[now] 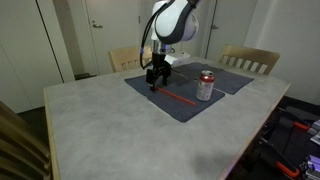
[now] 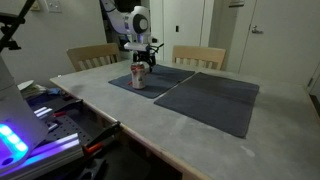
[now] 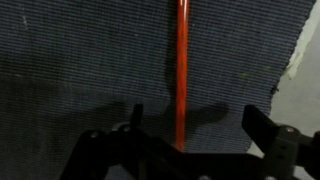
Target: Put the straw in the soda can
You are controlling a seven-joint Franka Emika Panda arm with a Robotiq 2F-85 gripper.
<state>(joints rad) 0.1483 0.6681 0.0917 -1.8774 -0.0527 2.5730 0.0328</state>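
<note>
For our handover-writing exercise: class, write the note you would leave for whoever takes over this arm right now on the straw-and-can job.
The gripper is open and empty, over one end of the straw, a finger on each side.
The straw lies flat on the dark placemat.
The soda can stands upright on the same mat, beside the straw.
Done: approach only.
Left: grip the straw, lift it, put it in the can.

A pale grey table (image 1: 100,130) is shown in both exterior views. Directly on it, a dark grey placemat (image 1: 170,108) is spread flat beneath the soda can (image 1: 206,85), and a second placemat (image 1: 238,78) is laid just beside the can's mat.
</note>
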